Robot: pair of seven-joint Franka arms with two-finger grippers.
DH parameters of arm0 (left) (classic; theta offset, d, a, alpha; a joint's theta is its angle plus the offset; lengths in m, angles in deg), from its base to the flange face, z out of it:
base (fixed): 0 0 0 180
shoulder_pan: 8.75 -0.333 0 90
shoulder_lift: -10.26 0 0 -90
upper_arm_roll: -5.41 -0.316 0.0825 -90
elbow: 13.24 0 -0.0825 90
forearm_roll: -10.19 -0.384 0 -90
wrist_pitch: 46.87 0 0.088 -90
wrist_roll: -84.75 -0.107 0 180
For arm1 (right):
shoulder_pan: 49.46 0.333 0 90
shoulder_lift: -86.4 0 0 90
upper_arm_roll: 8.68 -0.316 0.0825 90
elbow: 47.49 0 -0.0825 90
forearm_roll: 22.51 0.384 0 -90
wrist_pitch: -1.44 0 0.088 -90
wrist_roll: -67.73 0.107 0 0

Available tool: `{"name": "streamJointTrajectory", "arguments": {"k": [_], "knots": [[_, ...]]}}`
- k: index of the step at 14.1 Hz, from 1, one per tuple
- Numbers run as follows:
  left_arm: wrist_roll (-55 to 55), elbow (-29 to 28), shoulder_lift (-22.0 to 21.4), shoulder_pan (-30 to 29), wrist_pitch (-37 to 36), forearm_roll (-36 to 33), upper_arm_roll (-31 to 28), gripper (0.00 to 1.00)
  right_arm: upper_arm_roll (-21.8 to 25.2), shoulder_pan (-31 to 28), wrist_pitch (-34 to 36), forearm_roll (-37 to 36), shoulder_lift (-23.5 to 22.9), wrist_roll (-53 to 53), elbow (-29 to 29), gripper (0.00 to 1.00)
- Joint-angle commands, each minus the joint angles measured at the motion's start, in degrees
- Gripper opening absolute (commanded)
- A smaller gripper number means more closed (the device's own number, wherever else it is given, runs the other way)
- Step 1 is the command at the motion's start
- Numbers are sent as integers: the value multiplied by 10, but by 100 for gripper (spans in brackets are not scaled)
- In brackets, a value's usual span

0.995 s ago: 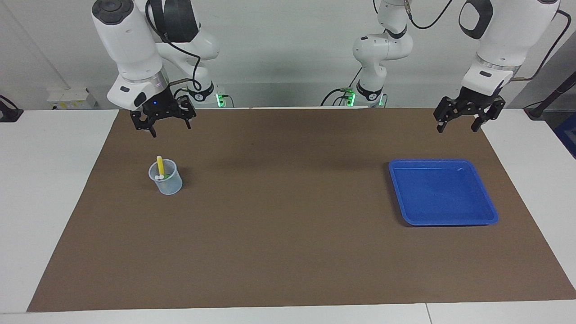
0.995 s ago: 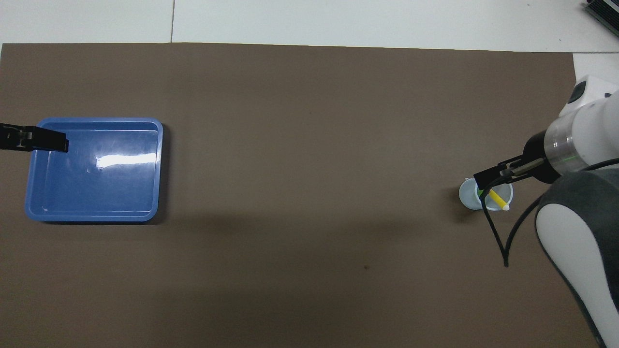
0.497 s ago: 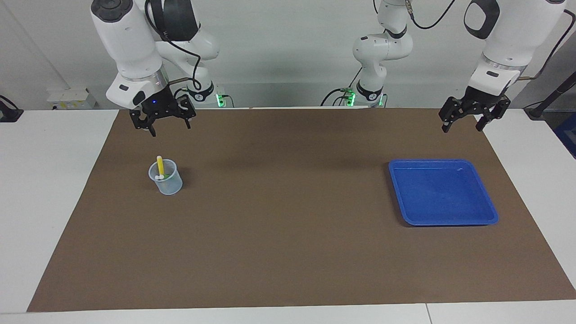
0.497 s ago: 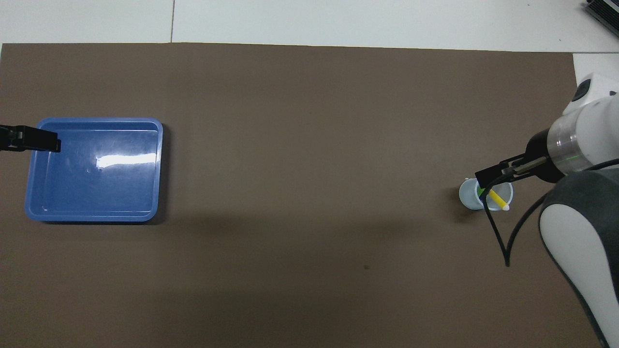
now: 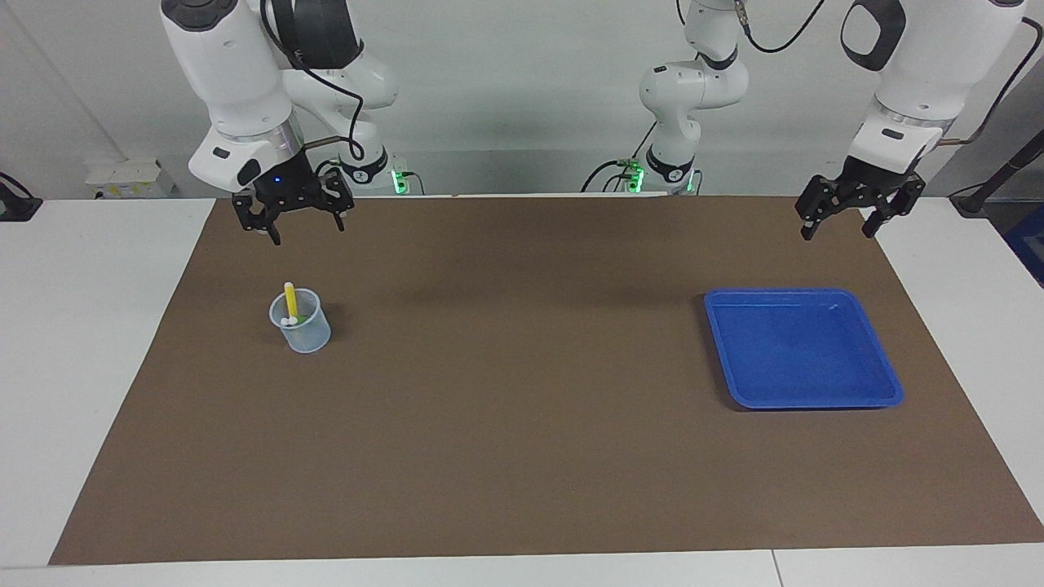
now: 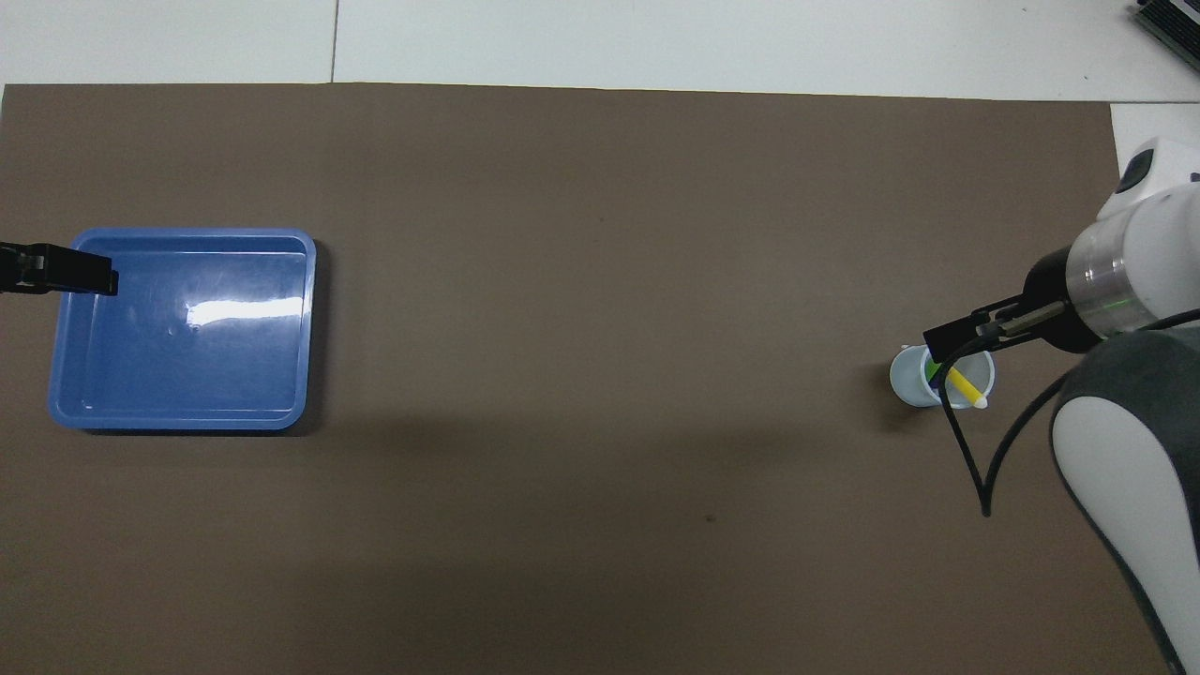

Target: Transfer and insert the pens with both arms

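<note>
A clear plastic cup point(image 5: 302, 333) stands on the brown mat toward the right arm's end; it also shows in the overhead view point(image 6: 911, 382). A yellow pen point(image 5: 289, 298) leans upright in it, and a bit of the green pen point(image 5: 303, 317) shows beside it. I cannot make out the purple pen. The yellow pen point(image 6: 962, 385) and green pen point(image 6: 931, 372) show from above too. My right gripper point(image 5: 295, 227) is open and empty, raised above the mat by the cup. My left gripper point(image 5: 840, 226) is open and empty, raised above the mat by the blue tray point(image 5: 803, 350).
The blue tray point(image 6: 178, 356) holds nothing and lies toward the left arm's end of the table. The brown mat point(image 5: 522, 408) covers most of the white table. The right arm's black cable point(image 6: 970, 469) hangs over the mat beside the cup.
The right gripper has barely moved. The left gripper has barely moved. Cup, pens and tray have not moved.
</note>
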Motion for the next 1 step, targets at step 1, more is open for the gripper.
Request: {"name": "streamJointTrajectory", "arguments": {"k": [1], "knots": [[3,16,6,10,-21,9,-8,100,0,1,14,4,-8,13,-15,100]]}}
